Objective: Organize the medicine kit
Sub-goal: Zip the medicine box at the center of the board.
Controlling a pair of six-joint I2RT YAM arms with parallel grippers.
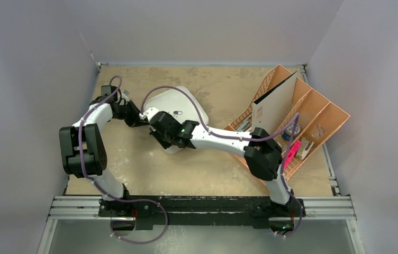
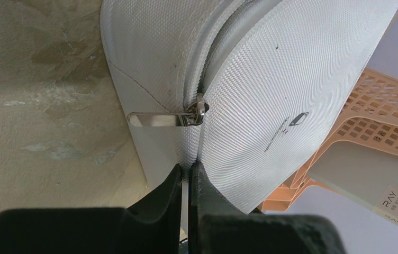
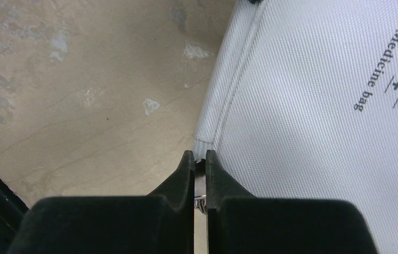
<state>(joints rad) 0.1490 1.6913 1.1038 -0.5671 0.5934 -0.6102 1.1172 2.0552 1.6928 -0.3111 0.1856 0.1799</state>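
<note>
The medicine kit (image 1: 178,101) lies lid-up on the tabletop (image 1: 213,172), near the orange tray (image 1: 325,114); left jaws clenched against its zip seam; right jaws clenched on a metal zip pull (image 3: 200,182) at the kit's edge.

The mottled tan counter (image 1: 213,174) is occupied near its middle by the pale medicine kit (image 1: 173,100), with an orange compartmented tray (image 1: 324,114) set to the right.

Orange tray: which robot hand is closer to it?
Right. The right gripper is at the white case's left edge, slightly nearer the tray; the left gripper is at the case's left corner, farther off.
</note>
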